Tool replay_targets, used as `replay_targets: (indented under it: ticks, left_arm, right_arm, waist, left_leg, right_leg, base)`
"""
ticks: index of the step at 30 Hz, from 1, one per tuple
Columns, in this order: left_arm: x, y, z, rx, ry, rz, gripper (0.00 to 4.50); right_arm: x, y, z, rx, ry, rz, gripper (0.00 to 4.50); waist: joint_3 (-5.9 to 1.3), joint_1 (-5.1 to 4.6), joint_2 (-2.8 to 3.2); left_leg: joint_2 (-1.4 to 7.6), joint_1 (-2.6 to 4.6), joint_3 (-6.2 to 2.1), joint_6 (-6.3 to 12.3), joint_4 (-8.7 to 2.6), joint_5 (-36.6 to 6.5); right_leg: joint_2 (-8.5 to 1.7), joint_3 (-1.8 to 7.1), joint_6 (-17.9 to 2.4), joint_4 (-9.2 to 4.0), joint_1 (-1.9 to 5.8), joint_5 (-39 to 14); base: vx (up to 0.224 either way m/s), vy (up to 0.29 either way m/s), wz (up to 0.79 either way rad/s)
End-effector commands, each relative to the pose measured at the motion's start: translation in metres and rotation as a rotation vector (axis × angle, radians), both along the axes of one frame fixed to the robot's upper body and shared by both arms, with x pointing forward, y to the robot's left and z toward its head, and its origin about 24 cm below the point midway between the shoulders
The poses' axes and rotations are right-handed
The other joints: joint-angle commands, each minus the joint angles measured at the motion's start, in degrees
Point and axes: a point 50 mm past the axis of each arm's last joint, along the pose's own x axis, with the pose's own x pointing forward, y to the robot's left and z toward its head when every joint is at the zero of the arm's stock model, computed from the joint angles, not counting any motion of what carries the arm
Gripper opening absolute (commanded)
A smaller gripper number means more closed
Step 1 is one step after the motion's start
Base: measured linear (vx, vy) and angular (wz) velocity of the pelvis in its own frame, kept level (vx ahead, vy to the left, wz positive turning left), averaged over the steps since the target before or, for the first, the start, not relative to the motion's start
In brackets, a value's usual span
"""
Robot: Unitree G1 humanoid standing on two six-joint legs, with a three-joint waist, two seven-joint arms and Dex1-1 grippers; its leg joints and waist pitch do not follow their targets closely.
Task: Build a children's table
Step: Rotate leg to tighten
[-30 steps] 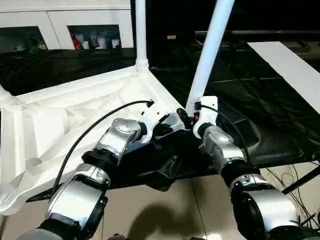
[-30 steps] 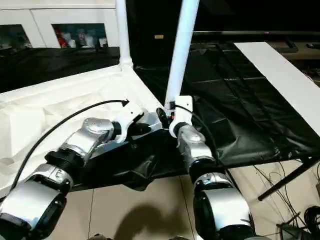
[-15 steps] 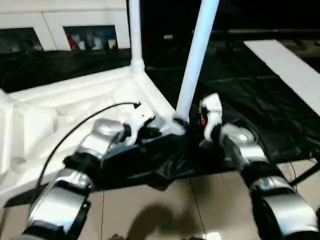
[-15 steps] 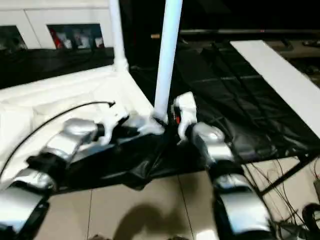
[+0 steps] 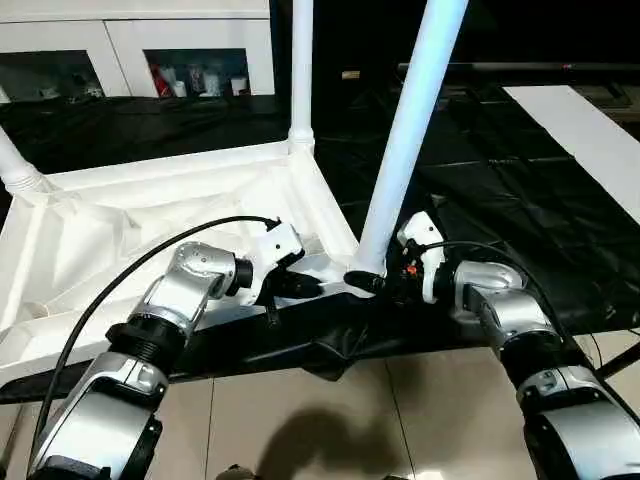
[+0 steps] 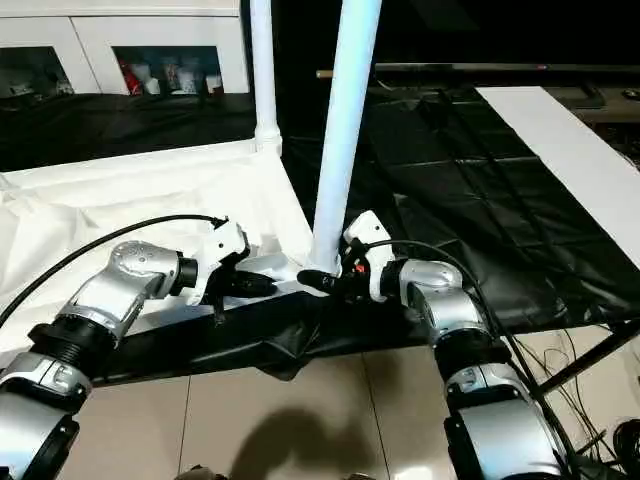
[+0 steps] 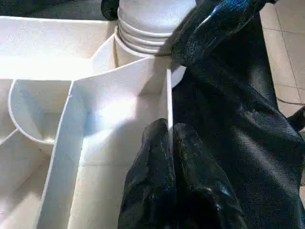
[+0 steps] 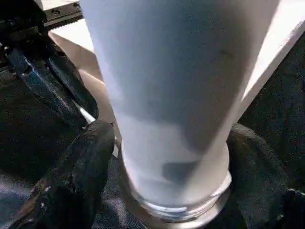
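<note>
Both silver forearms are extended forward and inward, so that the two grippers meet at the near corner of the upturned tabletop (image 5: 150, 215).

Left gripper (image 5: 300, 285): the wrist is turned inward and the black fingers (image 7: 176, 186) are pressed together, nipped on the thin upright rim of the tabletop just beside the corner socket. A black cable is looped from this wrist back along the forearm.

Right gripper (image 6: 318, 282): it is held roughly level and pointed toward the left gripper. Its fingers (image 8: 76, 176) stand apart, one on each side of the base of the near leg (image 5: 410, 130), close against the collar; whether they actually press on it cannot be told. The leg is seated in the corner socket and leans slightly.

Beyond the grippers, the ribbed underside faces up on a table under a black cover (image 5: 500, 190). A second leg (image 5: 301, 70) stands upright at the far corner and a third (image 5: 15, 165) at the far left corner. Farthest off stands a white glass-door cabinet (image 5: 190, 55).

Against the picture a second ago: the right wrist has swung from an approach at the near right side of the leg to a level reach from the side. The left gripper stays shut on the rim.
</note>
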Motion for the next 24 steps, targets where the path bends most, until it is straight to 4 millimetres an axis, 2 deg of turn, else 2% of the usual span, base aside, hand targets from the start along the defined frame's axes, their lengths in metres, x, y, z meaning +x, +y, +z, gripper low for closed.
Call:
replay_targets:
  ticks: [1,4,8,14,17,18,19,20,21,23,24]
  left_arm:
    - [-0.002,-0.008,0.007,-0.034,-0.012,-0.054,0.0]
    - [-0.002,-0.007,0.007,-0.031,-0.01,-0.053,0.0]
    - [-0.003,-0.006,0.006,-0.028,-0.007,-0.053,0.0]
    - [-0.004,-0.005,0.004,-0.026,-0.002,-0.045,0.0]
    - [0.002,-0.008,0.002,-0.019,-0.01,0.045,0.0]
    - [0.01,-0.01,0.0,-0.011,-0.025,0.152,0.0]
    - [0.013,-0.011,-0.001,-0.008,-0.031,0.192,0.0]
    - [0.015,-0.011,-0.001,-0.005,-0.034,0.219,0.0]
    - [0.024,-0.014,-0.004,-0.003,-0.024,0.388,0.0]
    - [0.03,-0.021,-0.004,-0.025,-0.032,0.478,0.0]
    - [0.033,-0.025,-0.003,-0.04,-0.04,0.519,0.0]
  right_arm:
    - [-0.003,0.002,-0.001,-0.004,0.011,0.031,3.18]
    - [-0.004,0.001,-0.002,-0.014,0.018,0.042,2.85]
    - [-0.005,0.0,-0.003,-0.022,0.02,0.043,2.75]
    - [-0.006,0.0,-0.009,-0.035,0.035,0.022,2.72]
    - [0.003,-0.003,-0.015,-0.039,0.042,-0.169,2.72]
    - [0.007,-0.004,-0.02,-0.021,0.063,-0.322,2.72]
    - [0.009,-0.004,-0.022,-0.014,0.073,-0.375,2.72]
    - [0.009,-0.005,-0.024,-0.01,0.081,-0.41,2.72]
    - [0.012,-0.004,-0.03,0.019,0.117,-0.568,2.72]
    - [0.014,-0.002,-0.034,0.054,0.148,-0.724,2.72]
    - [0.014,-0.001,-0.036,0.072,0.162,-0.795,2.72]
  waist:
    - [-4.32,-0.1,-0.24]
    - [-4.27,0.04,-0.32]
    - [-4.24,0.12,-0.31]
    - [-4.28,0.1,-0.36]
    - [-4.19,-0.02,-0.2]
    - [-4.03,-0.32,-0.16]
    - [-4.03,-0.32,-0.16]
    - [-3.88,-0.52,-0.27]
    - [-3.79,-0.69,-0.07]
    - [-3.72,-0.66,-0.2]
    - [-3.84,-0.64,-0.15]
  left_leg:
    - [0.37,0.39,0.58,4.77,-3.16,-5.2]
    - [0.42,0.44,0.6,4.66,-3.21,-5.8]
    - [0.43,0.46,0.58,4.26,-3.25,-6.1]
    - [0.36,0.39,0.62,4.63,-3.15,-5.4]
    - [0.37,0.47,0.6,3.94,-3.22,-6.1]
    - [0.21,0.54,0.61,2.92,-3.3,-7.3]
    - [0.21,0.54,0.61,2.92,-3.3,-7.3]
    - [0.07,0.95,0.48,1.25,-3.54,-9.4]
    - [0.09,0.95,0.57,0.77,-3.55,-10.0]
    - [-0.02,1.17,0.48,0.12,-3.65,-10.9]
    - [-0.13,0.93,0.4,0.08,-3.64,-10.4]
  right_leg:
    - [-3.67,2.49,-15.4,-3.25,3.7,0.4]
    - [-3.78,2.48,-15.2,-3.37,3.64,-0.8]
    - [-3.85,2.52,-14.7,-3.48,3.6,-2.4]
    - [-3.75,2.51,-14.8,-3.33,3.62,-1.0]
    - [-3.89,2.57,-14.5,-3.54,3.44,-2.7]
    - [-3.82,2.62,-14.1,-3.8,3.27,-4.8]
    - [-3.82,2.62,-14.1,-3.8,3.27,-4.8]
    - [-3.8,2.58,-13.0,-4.37,3.16,-9.7]
    - [-3.83,2.69,-12.6,-4.54,3.08,-11.0]
    - [-3.81,2.62,-11.8,-4.88,2.96,-13.3]
    - [-3.89,2.63,-11.4,-4.86,3.2,-13.1]
  base:
    - [0.0,0.0,0.0]
    - [0.0,0.0,0.0]
    - [0.0,0.0,0.0]
    - [0.0,0.0,0.0]
    - [0.0,0.0,0.0]
    - [0.0,0.0,0.0]
    - [0.0,0.0,0.0]
    - [0.0,0.0,0.0]
    - [0.0,0.0,0.0]
    - [0.0,0.0,0.0]
    - [0.0,0.0,0.0]
